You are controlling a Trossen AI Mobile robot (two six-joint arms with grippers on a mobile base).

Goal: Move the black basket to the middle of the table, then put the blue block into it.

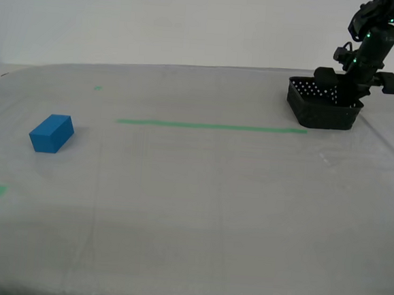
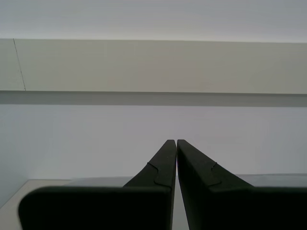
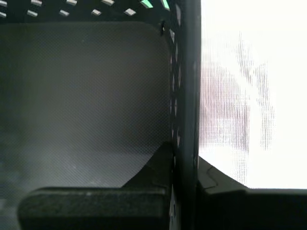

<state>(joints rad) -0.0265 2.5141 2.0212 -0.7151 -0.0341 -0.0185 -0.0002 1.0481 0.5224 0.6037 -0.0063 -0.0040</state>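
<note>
The black basket (image 1: 323, 106) is at the far right of the exterior view, near the table's (image 1: 199, 202) back edge. My first gripper (image 1: 354, 98) reaches down over the basket's right-hand wall in the exterior view. It is shut on that wall, with one finger inside and one outside. The first wrist view shows the perforated basket wall (image 3: 184, 96) pinched at my first gripper (image 3: 184, 160). The blue block (image 1: 51, 133) lies alone on the sheeting at the exterior view's left. My second gripper (image 2: 176, 143) is shut on nothing and faces a pale wall.
A green tape line (image 1: 212, 127) runs across the table from left of its middle toward the basket. Small green tape bits (image 1: 0, 190) lie at the exterior view's left. The table's rounded edge passes close behind and to the right of the basket in the exterior view.
</note>
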